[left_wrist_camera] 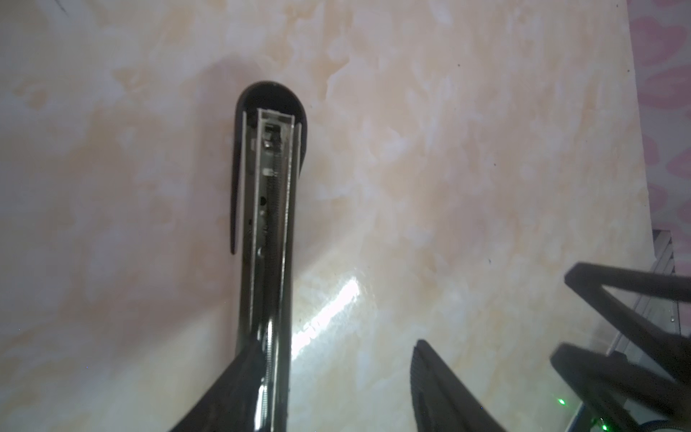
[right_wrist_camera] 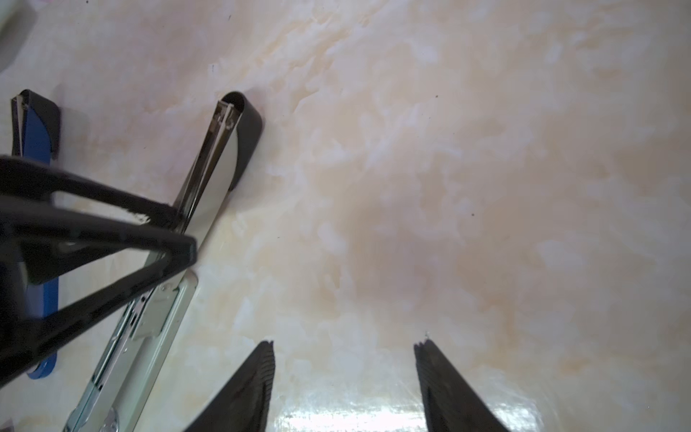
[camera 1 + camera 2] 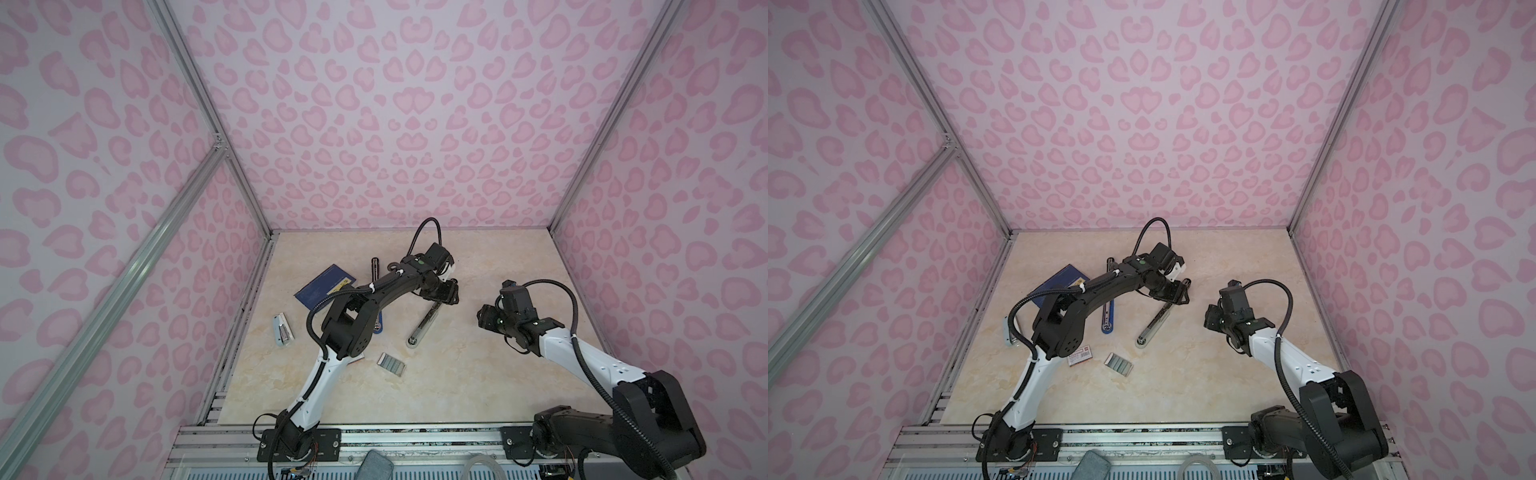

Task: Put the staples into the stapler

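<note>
At the left of the table (image 3: 478, 374) a dark blue booklet (image 3: 322, 284) lies flat, partly under the left arm. Just to its right is a blue stapler (image 3: 1107, 322), folded open, its middle hidden by the same arm. Nearer the front edge, the white sleeve (image 3: 1079, 356) with the red label sits right beside the arm's elbow. The staples (image 3: 390, 364) lie a little to the sleeve's right in their small white tray, silvery strips facing up, with neither arm near them.

Further right and further back, the silver and black stapler (image 3: 420, 329) lies open and slanted, its empty channel facing up. The left end effector (image 1: 338, 342) hangs over its far end with jaws spread. One finger (image 1: 232, 389) is right at the channel's side, though I cannot tell if it touches, and the other is well clear. At the right, the right end effector (image 2: 346, 342) is open over bare table, holding nothing.
</note>
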Robot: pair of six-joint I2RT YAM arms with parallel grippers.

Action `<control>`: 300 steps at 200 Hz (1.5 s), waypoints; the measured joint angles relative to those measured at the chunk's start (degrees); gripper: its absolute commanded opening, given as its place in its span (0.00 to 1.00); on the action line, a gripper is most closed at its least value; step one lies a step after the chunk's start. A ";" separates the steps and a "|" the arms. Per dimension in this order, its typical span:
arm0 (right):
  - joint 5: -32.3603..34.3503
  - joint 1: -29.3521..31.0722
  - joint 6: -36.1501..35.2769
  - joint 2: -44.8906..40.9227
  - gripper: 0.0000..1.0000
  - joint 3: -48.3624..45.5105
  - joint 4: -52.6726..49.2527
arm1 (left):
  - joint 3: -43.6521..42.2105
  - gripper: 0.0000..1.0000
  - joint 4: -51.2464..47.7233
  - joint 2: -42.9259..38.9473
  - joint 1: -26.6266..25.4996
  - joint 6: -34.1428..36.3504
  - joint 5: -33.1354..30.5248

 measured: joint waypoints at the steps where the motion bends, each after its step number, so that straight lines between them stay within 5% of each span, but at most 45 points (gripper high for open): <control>1: -0.07 -0.04 0.00 -0.02 0.63 0.00 0.02 | -0.07 0.69 0.00 -0.15 0.00 0.09 -0.04; 31: -1.46 -1.11 0.00 0.50 0.63 0.11 2.08 | 0.11 0.71 1.75 -3.02 0.11 1.77 -5.07; 76: -4.13 -3.08 0.63 3.23 0.63 0.81 5.84 | 6.23 0.69 0.52 4.33 0.09 4.33 -10.45; 133: -10.40 -6.56 3.69 10.93 0.61 1.31 15.06 | 7.91 0.57 -0.79 8.52 -0.61 6.91 -12.90; 217: -23.12 -9.60 12.66 27.78 0.65 1.42 39.01 | 7.76 0.21 -0.79 8.96 -2.47 10.64 -15.98; 300: -30.86 -9.60 23.85 39.52 0.63 1.99 62.88 | 1.95 0.17 2.14 4.61 -3.82 12.04 -16.22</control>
